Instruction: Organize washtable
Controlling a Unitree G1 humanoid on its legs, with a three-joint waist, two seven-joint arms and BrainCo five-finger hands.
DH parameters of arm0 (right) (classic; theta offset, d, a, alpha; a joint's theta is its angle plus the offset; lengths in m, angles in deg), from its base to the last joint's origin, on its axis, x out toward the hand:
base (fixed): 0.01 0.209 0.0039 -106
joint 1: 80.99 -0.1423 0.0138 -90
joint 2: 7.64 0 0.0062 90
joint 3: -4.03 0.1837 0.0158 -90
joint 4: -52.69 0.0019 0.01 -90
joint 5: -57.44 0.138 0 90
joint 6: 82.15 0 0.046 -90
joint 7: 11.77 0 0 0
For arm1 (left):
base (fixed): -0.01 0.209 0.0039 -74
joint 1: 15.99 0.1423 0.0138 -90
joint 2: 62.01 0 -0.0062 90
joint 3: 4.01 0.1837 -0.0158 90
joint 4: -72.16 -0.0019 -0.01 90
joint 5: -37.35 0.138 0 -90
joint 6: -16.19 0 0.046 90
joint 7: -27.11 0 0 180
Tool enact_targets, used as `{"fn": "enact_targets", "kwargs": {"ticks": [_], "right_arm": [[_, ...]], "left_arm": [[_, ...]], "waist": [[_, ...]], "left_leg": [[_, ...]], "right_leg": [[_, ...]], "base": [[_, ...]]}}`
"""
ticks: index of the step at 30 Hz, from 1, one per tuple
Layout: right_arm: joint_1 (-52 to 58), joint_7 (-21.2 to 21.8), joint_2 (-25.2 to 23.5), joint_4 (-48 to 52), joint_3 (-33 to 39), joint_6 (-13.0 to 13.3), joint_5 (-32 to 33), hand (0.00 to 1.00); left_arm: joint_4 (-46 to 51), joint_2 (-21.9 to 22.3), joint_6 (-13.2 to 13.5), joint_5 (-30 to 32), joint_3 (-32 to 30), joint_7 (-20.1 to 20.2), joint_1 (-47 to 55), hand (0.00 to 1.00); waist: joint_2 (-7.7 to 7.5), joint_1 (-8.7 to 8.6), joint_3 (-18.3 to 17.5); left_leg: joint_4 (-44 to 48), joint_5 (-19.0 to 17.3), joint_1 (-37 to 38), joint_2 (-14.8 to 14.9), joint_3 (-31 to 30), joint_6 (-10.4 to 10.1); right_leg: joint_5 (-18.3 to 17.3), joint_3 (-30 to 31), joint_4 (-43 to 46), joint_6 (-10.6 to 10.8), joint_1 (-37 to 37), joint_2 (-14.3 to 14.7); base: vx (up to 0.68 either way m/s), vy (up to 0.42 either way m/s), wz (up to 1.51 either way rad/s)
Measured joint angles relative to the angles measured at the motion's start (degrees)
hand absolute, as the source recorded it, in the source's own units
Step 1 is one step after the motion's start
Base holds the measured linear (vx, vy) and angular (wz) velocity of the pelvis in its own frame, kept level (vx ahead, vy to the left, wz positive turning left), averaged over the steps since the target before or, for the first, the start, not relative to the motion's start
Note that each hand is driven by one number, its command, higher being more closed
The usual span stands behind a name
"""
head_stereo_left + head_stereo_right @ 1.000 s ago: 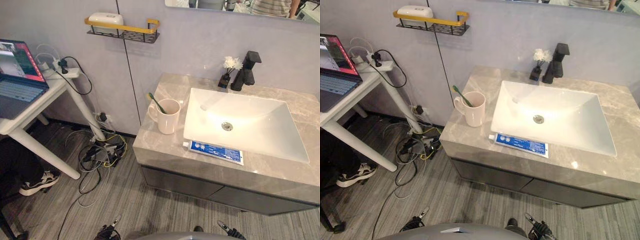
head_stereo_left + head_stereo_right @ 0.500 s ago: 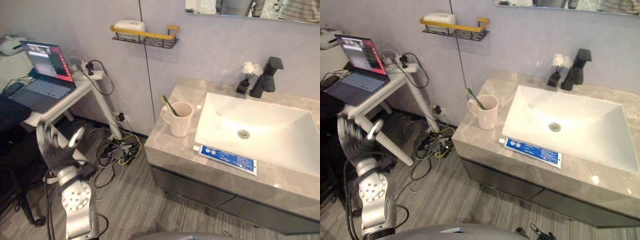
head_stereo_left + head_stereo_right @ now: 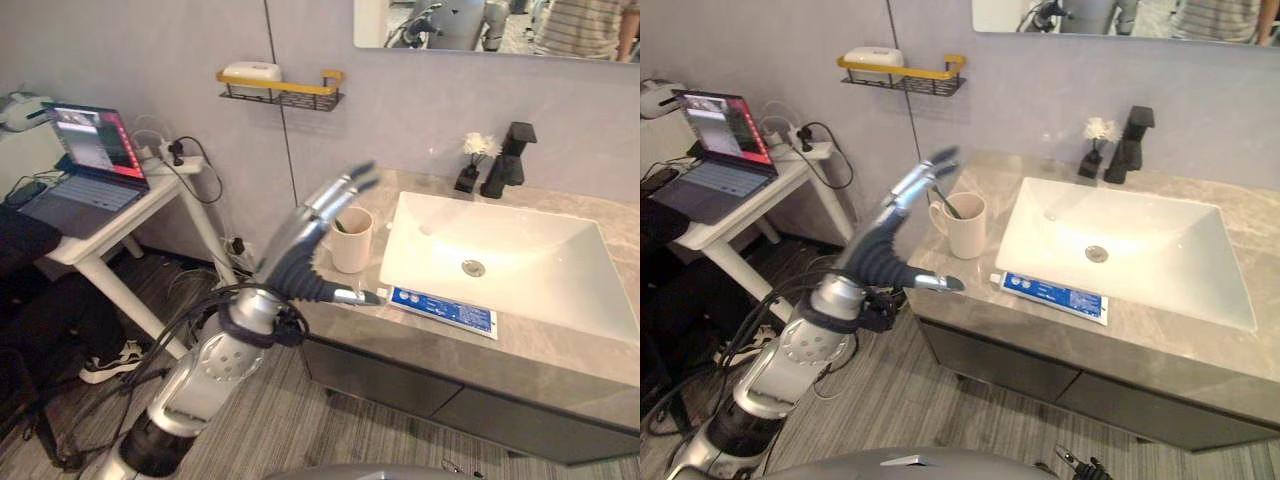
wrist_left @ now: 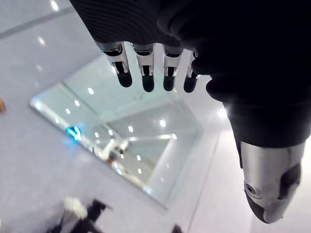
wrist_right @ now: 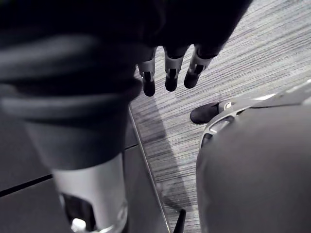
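Note:
A beige cup (image 3: 351,243) with a green toothbrush (image 3: 951,207) in it stands at the left end of the grey marble counter (image 3: 560,352). A blue and white toothpaste tube (image 3: 441,308) lies flat along the counter's front edge, before the white basin (image 3: 520,275). My left hand (image 3: 296,256) is raised just left of the cup, open, its straight fingers (image 3: 340,190) reaching past the cup's rim and holding nothing. In the left wrist view the fingers (image 4: 146,75) point at the wall and mirror. My right hand (image 5: 167,73) hangs open over the floor.
A black faucet (image 3: 511,160) and a small vase with a white flower (image 3: 468,162) stand behind the basin. A yellow-railed wall shelf (image 3: 283,88) holds a soap box. To the left, a white desk (image 3: 120,210) carries a laptop (image 3: 86,160); cables lie on the floor.
My left arm has swung up from beside the white desk to the counter's left end, next to the cup. The camera has shifted slightly; cup and tube stay put.

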Motion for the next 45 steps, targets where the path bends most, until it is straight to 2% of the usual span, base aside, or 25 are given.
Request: {"fn": "enact_targets", "kwargs": {"ticks": [5, 10, 12, 16, 19, 21, 24, 27, 37, 38, 45], "right_arm": [[-0.02, 0.54, 0.15, -0.07, 0.14, -0.43, -0.01, 0.0], [-0.12, 0.55, 0.31, -0.06, 0.78, -1.19, -0.13, 0.0], [-0.65, 0.55, 0.23, -0.03, 0.79, -1.65, -0.13, 0.0], [-0.69, 0.54, 0.25, 0.2, 2.13, -1.66, -0.12, 0.0], [-1.04, 0.52, 0.25, 0.52, 2.97, -1.69, -0.11, 0.0], [-1.79, 0.44, 0.35, 0.79, 3.15, -1.68, -0.11, 0.0], [-2.06, 0.43, 0.31, 1.15, 3.14, -1.69, -0.12, 0.0], [-1.83, 0.34, 0.34, 2.95, 3.17, -1.69, -0.12, 0.0], [-2.25, 0.28, 0.38, 3.09, 3.38, -1.69, -0.11, 0.0], [-2.28, 0.28, 0.37, 3.09, 3.38, -1.69, -0.11, 0.0], [-2.27, 0.26, 0.32, 3.2, 3.3, -1.7, -0.11, 0.0]], "left_arm": [[-8.83, 0.05, -1.72, 3.37, 5.7, 2.73, -6.32, 0.0], [-17.94, 1.4, -3.73, 7.84, 10.75, 4.77, -14.06, 0.0], [-21.28, 3.11, -4.26, 8.58, 12.29, 4.9, -16.2, 0.0], [-23.83, 5.6, -4.49, 10.43, 15.14, 5.55, -19.62, 0.0], [-27.32, 6.21, -4.48, 10.46, 15.83, 5.82, -20.52, 0.0], [-31.87, 6.25, -5.44, 10.52, 16.22, 5.93, -20.51, 0.0], [-34.46, 6.37, -6.07, 10.54, 17.0, 6.14, -20.48, 0.0], [-35.94, 6.39, -6.18, 10.54, 17.01, 6.45, -20.46, 0.0], [-39.09, 6.38, -6.78, 10.53, 16.95, 7.22, -20.45, 0.0], [-39.24, 6.39, -6.78, 10.53, 16.95, 7.22, -20.45, 1.0], [-41.17, 6.55, -7.12, 10.5, 16.84, 7.12, -20.32, 1.0]], "waist": [[-0.06, -1.6, 0.01], [-0.1, -2.12, 0.03], [-0.06, -3.03, 0.06], [0.15, -3.34, 0.18], [0.3, -3.79, 0.33], [0.56, -4.48, 0.53], [0.96, -4.55, 1.59], [1.4, -4.59, 2.39], [1.41, -4.77, 2.81], [1.41, -4.78, 2.82], [1.29, -4.95, 4.65]], "left_leg": [[-0.6, -0.03, -0.06, 0.08, 2.21, 0.02], [-0.97, -0.03, 0.01, 0.06, 4.76, 0.03], [-1.09, -0.03, 0.07, 0.01, 4.96, 0.04], [-1.03, -0.21, 0.17, 0.03, 5.4, 0.32], [-1.07, -0.4, 1.07, 0.02, 5.6, 0.49], [-1.07, -0.67, 1.15, 0.02, 5.95, 0.41], [-1.06, -0.74, 1.15, 0.01, 6.05, 0.45], [-1.47, -0.74, 1.31, 0.09, 6.06, 0.44], [-2.52, -0.74, 2.2, -0.06, 6.11, 0.43], [-2.52, -0.74, 2.21, -0.09, 6.11, 0.43], [-2.46, -0.74, 2.76, -0.06, 6.22, 0.44]], "right_leg": [[0.37, 2.3, 0.0, -0.14, -1.93, 0.0], [0.9, 4.9, 0.01, 0.02, -3.83, -0.02], [0.99, 5.02, 0.02, 0.02, -3.97, -0.07], [0.96, 5.3, 0.2, 0.0, -4.17, -0.07], [1.06, 5.39, 0.12, -0.14, -3.8, -0.05], [1.13, 5.57, 0.03, -0.21, -3.58, -0.06], [0.77, 5.62, -0.11, -0.74, -3.65, -0.06], [0.77, 5.58, -0.3, -0.69, -3.73, 0.01], [1.15, 4.85, -0.13, -0.12, -3.66, -0.2], [1.15, 4.84, -0.15, -0.11, -3.65, -0.22], [1.2, 4.85, -0.51, -0.03, -3.11, -0.22]], "base": [[0.03, 0.008, -0.23], [0.05, 0.003, -0.25], [0.04, -0.005, -0.08], [0.02, -0.005, -0.03], [-0.01, 0.006, -0.04], [-0.04, 0.022, -0.09], [-0.04, 0.018, -0.04], [0.0, 0.0, 0.0], [0.04, 0.004, 0.01], [0.0, 0.0, 0.0], [-0.02, 0.003, 0.0]]}}
